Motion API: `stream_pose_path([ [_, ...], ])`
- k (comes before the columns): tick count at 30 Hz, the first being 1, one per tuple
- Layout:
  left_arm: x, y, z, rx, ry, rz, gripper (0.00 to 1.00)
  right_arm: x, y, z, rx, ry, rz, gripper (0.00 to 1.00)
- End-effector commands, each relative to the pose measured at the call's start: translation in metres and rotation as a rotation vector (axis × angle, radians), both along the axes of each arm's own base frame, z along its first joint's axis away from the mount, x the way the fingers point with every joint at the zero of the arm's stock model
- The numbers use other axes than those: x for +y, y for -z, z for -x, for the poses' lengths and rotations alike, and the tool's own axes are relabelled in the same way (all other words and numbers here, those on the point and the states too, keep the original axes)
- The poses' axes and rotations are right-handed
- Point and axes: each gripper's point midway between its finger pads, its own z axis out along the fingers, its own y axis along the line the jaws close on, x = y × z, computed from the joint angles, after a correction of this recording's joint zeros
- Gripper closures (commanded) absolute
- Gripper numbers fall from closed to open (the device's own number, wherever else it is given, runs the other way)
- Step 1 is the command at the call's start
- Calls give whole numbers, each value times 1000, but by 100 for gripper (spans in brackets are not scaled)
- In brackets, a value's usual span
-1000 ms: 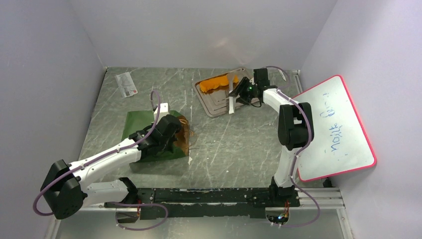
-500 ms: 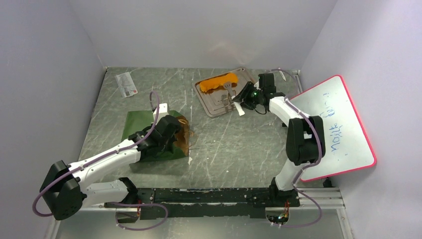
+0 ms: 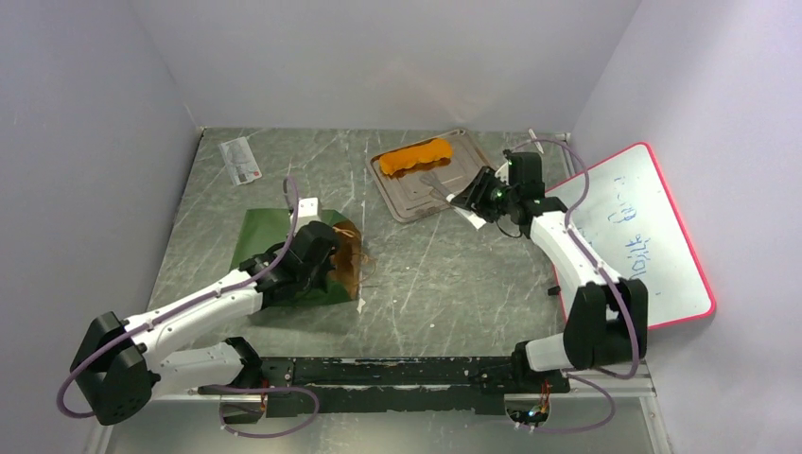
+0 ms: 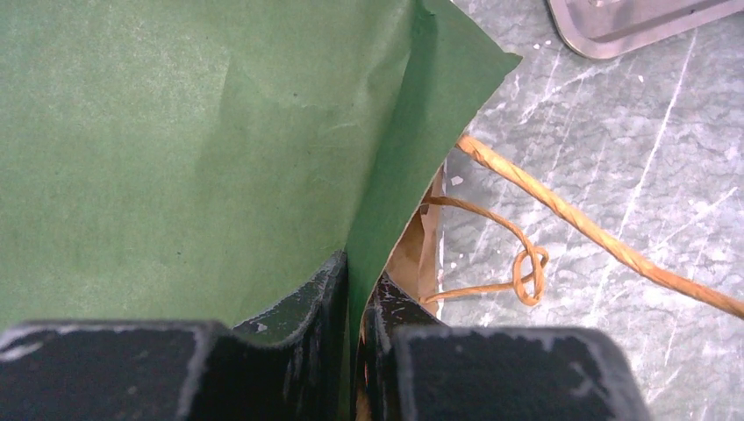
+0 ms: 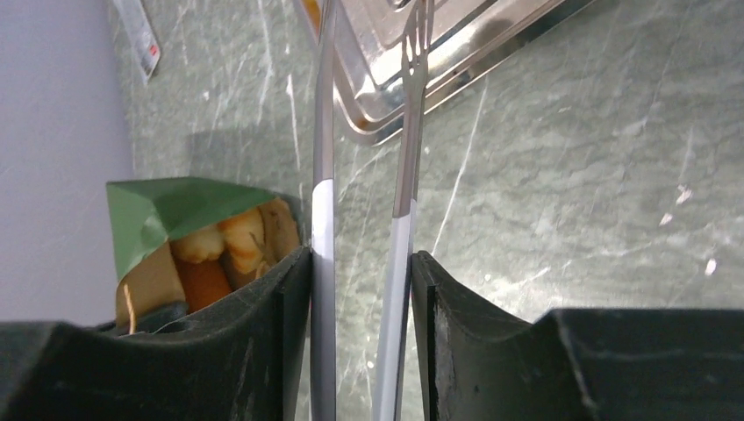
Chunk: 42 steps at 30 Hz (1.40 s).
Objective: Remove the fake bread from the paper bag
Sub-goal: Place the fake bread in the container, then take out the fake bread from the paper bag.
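The paper bag (image 3: 257, 235) lies on its side at the left-centre of the table (image 3: 444, 274), with its mouth facing right toward open tabletop. Its cord handles (image 4: 526, 263) trail onto that surface. The left arm extends low from the near-left base to the mouth. The left gripper (image 3: 333, 265) has its jaws pressed together, pinching the bag's upper green edge. The right wrist view shows fake bread (image 5: 228, 246) inside the mouth. One orange baguette (image 3: 416, 154) lies on the far part of the metal tray (image 3: 416, 194). The right arm stands with its elbow beside the whiteboard (image 3: 634, 246) and its wrist turned left. The right gripper (image 3: 480, 192) clamps metal tongs (image 5: 404, 175), both blades touching its fingers, with the tips over the tray's middle. A card (image 3: 241, 161) lies far left.
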Motion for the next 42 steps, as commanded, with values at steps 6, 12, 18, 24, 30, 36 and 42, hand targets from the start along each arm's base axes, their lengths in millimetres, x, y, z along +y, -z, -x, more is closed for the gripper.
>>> stream_pose_path([
  [6, -19, -15, 5, -55, 131, 98, 93, 25, -43, 71, -72, -154, -88, 61],
  [12, -19, -20, 10, -43, 160, 88, 93, 59, -62, 130, -102, -299, -134, 61],
  [18, -19, -23, 10, -33, 158, 79, 93, 74, -69, 170, -88, -408, -173, 61],
  [24, -19, -26, 6, -34, 125, 93, 93, 77, -62, 193, -54, -487, -198, 64],
  [30, -27, -29, -1, -41, 121, 109, 93, 83, -64, 206, -35, -556, -221, 65],
  [36, -33, -35, -4, -52, 133, 121, 93, 93, -61, 208, -19, -579, -251, 63],
  [42, -34, -39, -5, -56, 146, 118, 93, 110, -54, 206, -11, -582, -270, 60],
])
